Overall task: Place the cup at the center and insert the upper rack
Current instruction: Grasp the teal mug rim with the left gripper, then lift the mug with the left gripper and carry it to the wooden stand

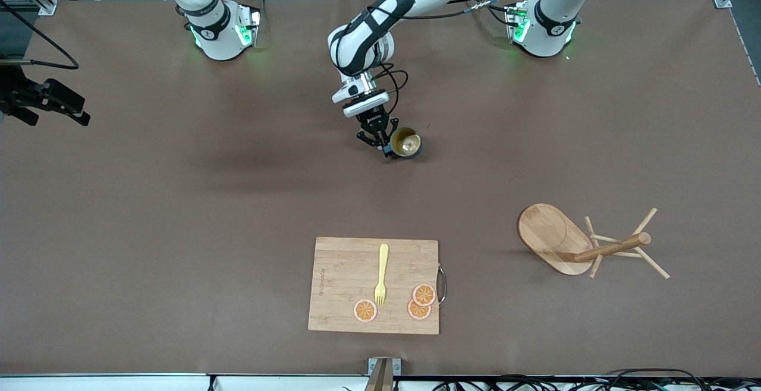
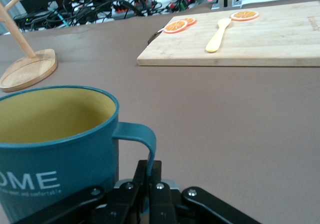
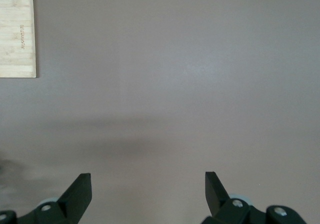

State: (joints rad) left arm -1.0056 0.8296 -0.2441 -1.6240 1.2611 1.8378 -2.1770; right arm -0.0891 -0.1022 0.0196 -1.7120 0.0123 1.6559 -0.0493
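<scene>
The dark teal cup (image 1: 406, 142) stands upright on the brown table, yellowish inside, with white lettering on its side (image 2: 55, 149). My left gripper (image 1: 385, 146) is low beside it, shut on the cup's thin handle (image 2: 146, 134), which sits pinched between the two black fingers (image 2: 159, 171). The upper rack (image 1: 553, 237), a light wooden mug tree, stands on its oval base (image 2: 27, 69) toward the left arm's end of the table, nearer the front camera than the cup. My right gripper (image 3: 147, 176) hangs open over bare table, holding nothing.
A rectangular wooden cutting board (image 1: 345, 284) lies near the table's front edge, nearer the front camera than the cup. On it are a yellow fork (image 1: 381, 275) and three orange slices (image 1: 365, 311). Its corner shows in the right wrist view (image 3: 17, 36).
</scene>
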